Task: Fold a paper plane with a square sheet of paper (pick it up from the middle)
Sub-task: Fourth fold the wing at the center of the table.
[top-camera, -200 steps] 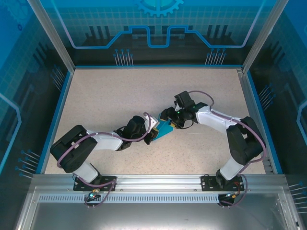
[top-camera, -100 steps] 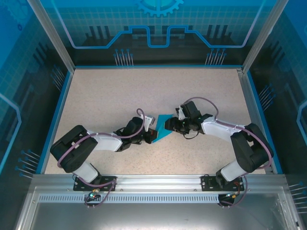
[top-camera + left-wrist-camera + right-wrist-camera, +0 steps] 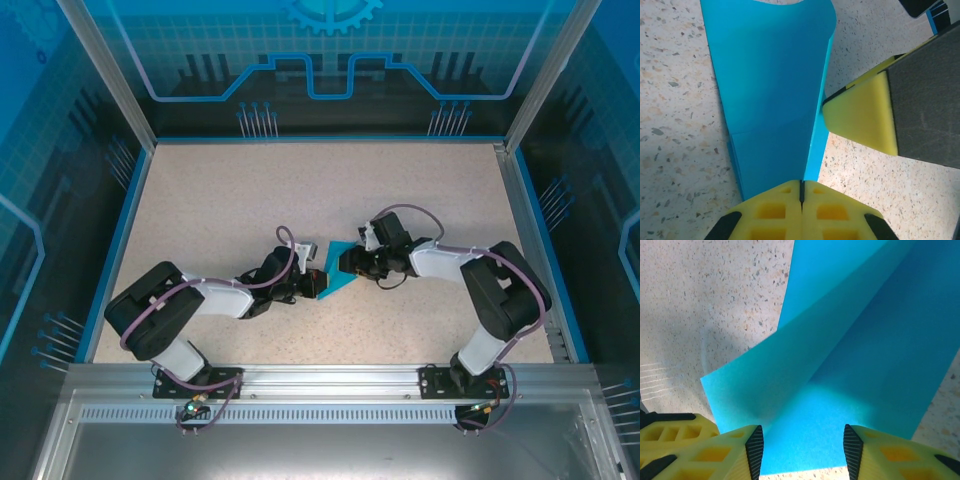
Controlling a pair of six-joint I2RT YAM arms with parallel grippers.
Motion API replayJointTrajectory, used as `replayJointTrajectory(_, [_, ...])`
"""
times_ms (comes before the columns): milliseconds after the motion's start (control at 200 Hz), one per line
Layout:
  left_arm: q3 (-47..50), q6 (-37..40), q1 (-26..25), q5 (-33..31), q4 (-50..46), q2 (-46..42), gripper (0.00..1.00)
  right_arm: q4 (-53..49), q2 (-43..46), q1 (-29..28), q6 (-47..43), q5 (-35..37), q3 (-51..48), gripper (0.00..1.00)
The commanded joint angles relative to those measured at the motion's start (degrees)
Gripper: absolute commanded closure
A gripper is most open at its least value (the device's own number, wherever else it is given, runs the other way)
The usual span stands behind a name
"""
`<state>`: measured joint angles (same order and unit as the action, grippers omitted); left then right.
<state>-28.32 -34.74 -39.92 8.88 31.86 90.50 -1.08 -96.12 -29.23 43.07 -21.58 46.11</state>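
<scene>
Speckled tabletop at mid-surface is where the partly folded sheet of paper is now found. It has been lowered there from the tilted, raised pose seen a second ago. The left gripper is kept clenched on one edge of the sheet, while the right gripper has been brought down low, its jaws apart and set astride the folded layers without pinching them. A crease is judged to be in preparation, so the plane is far from finished.

I count one folded blue paper, two claws of mine, left claw and right claw, and one speckled table.
</scene>
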Motion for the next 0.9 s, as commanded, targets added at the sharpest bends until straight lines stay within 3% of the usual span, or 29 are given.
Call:
replayJointTrajectory(0, [0.6, -2.7, -0.2, 0.9, 1.2, -0.1, 0.96, 1.5, -1.6, -0.3, 0.4, -1.0, 2.0, 0.52])
replayJointTrajectory(220, [-0.1, -5.4, -0.3, 2.2, 0.5, 1.8, 0.89, 1.8, -3.8, -0.3, 1.1, -1.3, 2.8, 0.52])
replayJointTrajectory(430, [-1.0, -6.8, -0.3, 2.8, -1.3, 3.1, 0.76, 1.2, -4.4, -0.4, 0.8, -1.2, 2.9, 0.51])
replayJointTrajectory(890, [-5.0, -6.7, 0.1, 3.6, -11.0, 1.8, 0.69, -4.7, -6.4, -1.2, 0.1, 3.0, 5.7, 0.48])
